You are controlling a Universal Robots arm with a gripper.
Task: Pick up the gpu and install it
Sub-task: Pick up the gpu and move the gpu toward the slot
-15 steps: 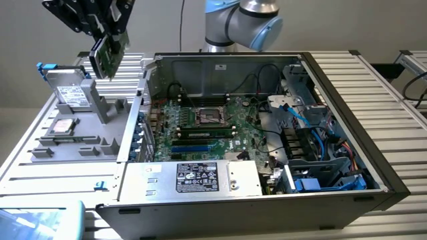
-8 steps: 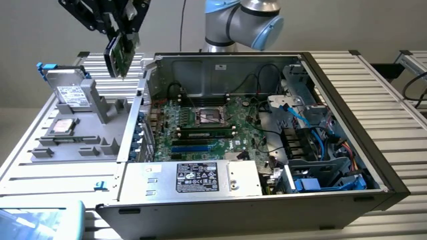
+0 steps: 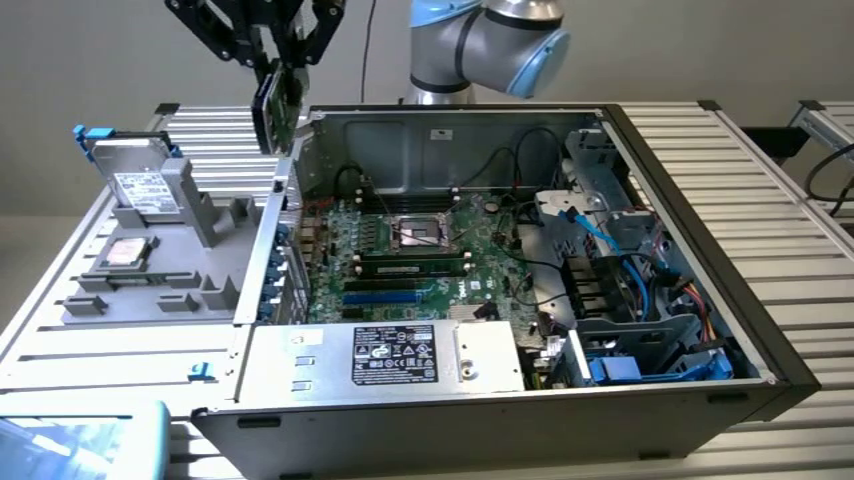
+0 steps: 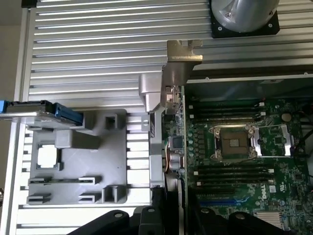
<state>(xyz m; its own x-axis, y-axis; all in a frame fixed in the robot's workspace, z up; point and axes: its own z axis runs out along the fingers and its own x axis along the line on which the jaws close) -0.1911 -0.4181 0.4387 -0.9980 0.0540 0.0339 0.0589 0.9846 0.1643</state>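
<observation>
The gpu (image 3: 276, 112) hangs upright in the air, edge toward the camera, with my gripper (image 3: 280, 62) shut on its upper part. It hovers above the far corner of the open computer case (image 3: 694, 190), on the exterior view's left, over the case wall. In the wrist view the gpu (image 4: 177, 73) shows edge-on, with its silver bracket farthest from my black gripper (image 4: 164, 218). The card's line runs along the edge of the green motherboard (image 4: 234, 147). The motherboard (image 3: 400, 255) lies flat inside the case, its blue and black slots facing up.
A grey parts fixture (image 3: 160, 265) stands beside the case on the exterior view's left, with a silver hard drive (image 3: 140, 188) upright in it. A power supply (image 3: 400, 355) fills the case's near side; cables and a drive cage (image 3: 627, 300) crowd its right. The arm's base (image 3: 481, 45) rises behind.
</observation>
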